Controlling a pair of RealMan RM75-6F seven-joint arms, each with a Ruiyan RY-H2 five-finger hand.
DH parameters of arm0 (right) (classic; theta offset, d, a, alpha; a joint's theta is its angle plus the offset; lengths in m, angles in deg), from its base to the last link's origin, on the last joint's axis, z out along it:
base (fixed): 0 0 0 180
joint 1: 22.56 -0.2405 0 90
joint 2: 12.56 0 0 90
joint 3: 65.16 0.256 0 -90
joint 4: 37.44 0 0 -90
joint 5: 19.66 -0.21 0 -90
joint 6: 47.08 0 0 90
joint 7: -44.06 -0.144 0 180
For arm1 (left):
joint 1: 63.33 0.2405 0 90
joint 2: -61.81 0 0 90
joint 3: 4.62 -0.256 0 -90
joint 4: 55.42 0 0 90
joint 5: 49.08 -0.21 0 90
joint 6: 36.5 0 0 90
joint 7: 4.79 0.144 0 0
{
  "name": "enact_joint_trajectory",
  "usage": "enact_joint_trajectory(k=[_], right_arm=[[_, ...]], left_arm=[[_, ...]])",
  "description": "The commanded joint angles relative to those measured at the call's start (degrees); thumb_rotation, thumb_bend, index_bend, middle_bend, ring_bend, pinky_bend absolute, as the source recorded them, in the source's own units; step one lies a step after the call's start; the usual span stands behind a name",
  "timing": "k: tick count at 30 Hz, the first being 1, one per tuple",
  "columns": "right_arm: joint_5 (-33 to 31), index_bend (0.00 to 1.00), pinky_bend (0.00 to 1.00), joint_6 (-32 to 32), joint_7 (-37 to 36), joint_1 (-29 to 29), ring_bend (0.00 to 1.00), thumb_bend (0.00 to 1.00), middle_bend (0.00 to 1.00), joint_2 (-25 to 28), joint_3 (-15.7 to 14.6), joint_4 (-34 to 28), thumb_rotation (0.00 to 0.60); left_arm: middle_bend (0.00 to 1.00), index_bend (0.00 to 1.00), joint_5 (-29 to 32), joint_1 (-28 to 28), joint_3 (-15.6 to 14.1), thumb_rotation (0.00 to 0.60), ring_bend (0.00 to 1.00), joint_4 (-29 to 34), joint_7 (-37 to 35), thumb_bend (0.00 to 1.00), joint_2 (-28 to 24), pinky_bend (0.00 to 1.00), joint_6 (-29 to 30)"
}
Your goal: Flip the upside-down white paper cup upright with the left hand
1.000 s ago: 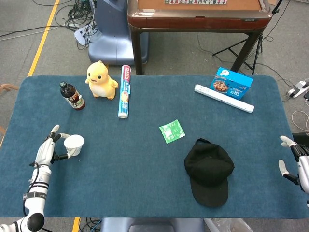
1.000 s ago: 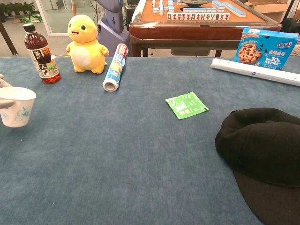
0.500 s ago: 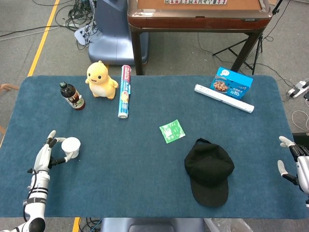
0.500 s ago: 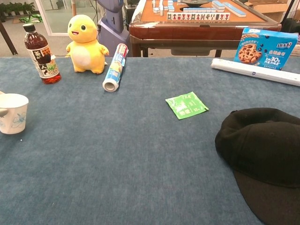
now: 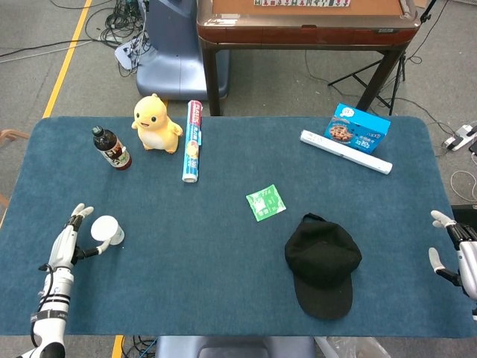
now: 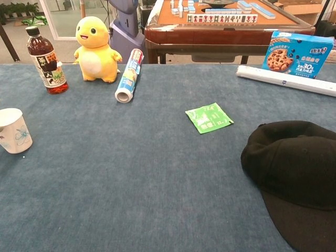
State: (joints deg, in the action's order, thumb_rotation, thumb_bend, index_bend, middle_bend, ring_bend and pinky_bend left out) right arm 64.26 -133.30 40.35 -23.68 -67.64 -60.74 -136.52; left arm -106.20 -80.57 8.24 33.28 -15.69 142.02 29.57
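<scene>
The white paper cup [image 5: 106, 229] with a blue flower print stands mouth-up on the blue table, near its left edge; the chest view shows the cup [image 6: 14, 131] alone, with no finger on it. My left hand [image 5: 68, 240] lies just left of the cup, fingers spread, thumb reaching towards the cup's base, and I see no grip. It is outside the chest view. My right hand [image 5: 455, 250] hangs at the table's far right edge, fingers apart and empty.
A tea bottle [image 5: 111, 148], a yellow duck toy [image 5: 156, 124] and a rolled tube [image 5: 192, 141] stand at the back left. A green packet [image 5: 266, 202] lies mid-table, a black cap [image 5: 323, 261] front right, a cookie box [image 5: 360, 128] back right.
The cup, held tilted in my left hand a second ago, now stands on the table. My left hand has let go and drawn back to the left.
</scene>
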Motion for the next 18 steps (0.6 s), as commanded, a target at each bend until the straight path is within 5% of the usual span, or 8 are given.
enact_joint_trajectory(k=[1,18], right_arm=[[0.0,0.20,0.47,0.1,0.0,0.0,0.28,0.44,0.31,0.0,0.0,0.0,0.600],[0.0,0.20,0.47,0.1,1.0,0.0,0.28,0.44,0.31,-0.1,-0.2,-0.3,0.600]], left_arm=[[0.00,0.13,-3.4,1.2,-1.2,0.600,0.00,1.5,1.0,0.18,-1.0,0.00,2.7],[0.00,0.14,-16.6,6.0,-8.8,0.600,0.00,7.5,18.1,0.18,-9.2,0.00,13.6]])
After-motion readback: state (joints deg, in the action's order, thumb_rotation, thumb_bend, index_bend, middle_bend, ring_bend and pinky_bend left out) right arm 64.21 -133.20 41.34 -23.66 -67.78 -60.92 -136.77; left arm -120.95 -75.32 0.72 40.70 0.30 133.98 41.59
